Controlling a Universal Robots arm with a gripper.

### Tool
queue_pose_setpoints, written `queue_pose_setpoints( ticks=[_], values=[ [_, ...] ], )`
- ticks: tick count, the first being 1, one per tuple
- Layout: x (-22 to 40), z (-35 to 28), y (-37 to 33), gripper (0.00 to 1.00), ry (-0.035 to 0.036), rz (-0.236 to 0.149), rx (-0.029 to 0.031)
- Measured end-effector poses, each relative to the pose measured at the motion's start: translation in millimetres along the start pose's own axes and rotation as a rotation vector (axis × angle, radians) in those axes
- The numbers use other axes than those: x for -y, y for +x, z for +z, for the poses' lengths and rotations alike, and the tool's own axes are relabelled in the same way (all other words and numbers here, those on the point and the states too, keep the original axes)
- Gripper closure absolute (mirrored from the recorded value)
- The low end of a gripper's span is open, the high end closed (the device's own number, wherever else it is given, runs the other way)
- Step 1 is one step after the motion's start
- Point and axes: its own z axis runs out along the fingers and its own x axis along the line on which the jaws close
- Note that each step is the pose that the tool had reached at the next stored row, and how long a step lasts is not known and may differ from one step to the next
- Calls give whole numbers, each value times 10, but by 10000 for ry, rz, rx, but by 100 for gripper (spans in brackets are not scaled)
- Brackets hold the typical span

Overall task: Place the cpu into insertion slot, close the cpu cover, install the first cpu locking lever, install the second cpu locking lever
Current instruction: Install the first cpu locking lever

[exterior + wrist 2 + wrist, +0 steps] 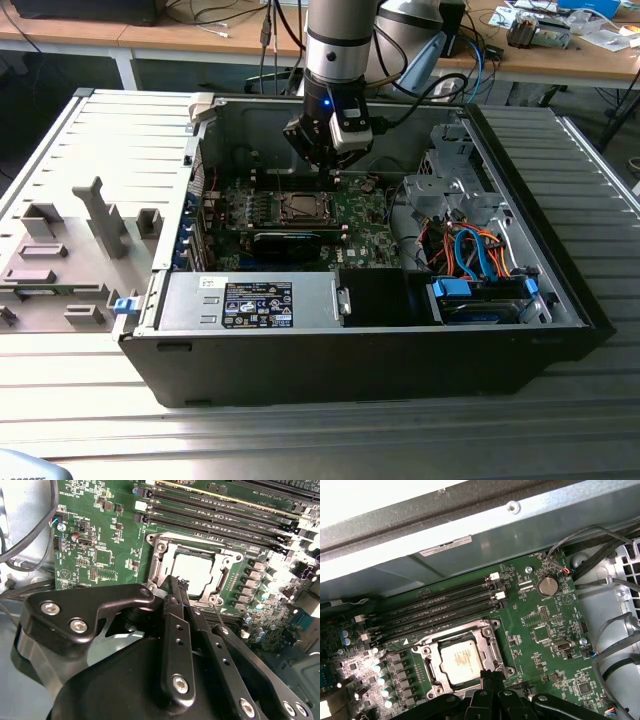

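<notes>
Fingertips pressed together on the claw, nothing visible between them, and it's down low inside the open computer case, right at the edge of the insertion slot. The cpu is seated in that slot, its silver top showing through the window of the cpu cover, which lies flat over it. Black memory slots run just beside it on the green motherboard. The case sits on the bench.

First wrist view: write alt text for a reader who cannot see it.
The end effector hangs at one edge of the insertion slot, where the cpu sits with the silver cpu cover framing it. Long black memory slots run beside it on the green motherboard.
</notes>
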Motion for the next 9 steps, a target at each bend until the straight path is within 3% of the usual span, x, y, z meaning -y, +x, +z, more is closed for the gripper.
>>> queue_pose_setpoints(
  ticks=[9],
  values=[
    [0,0,0,89,-1,-179,4]
  ],
)
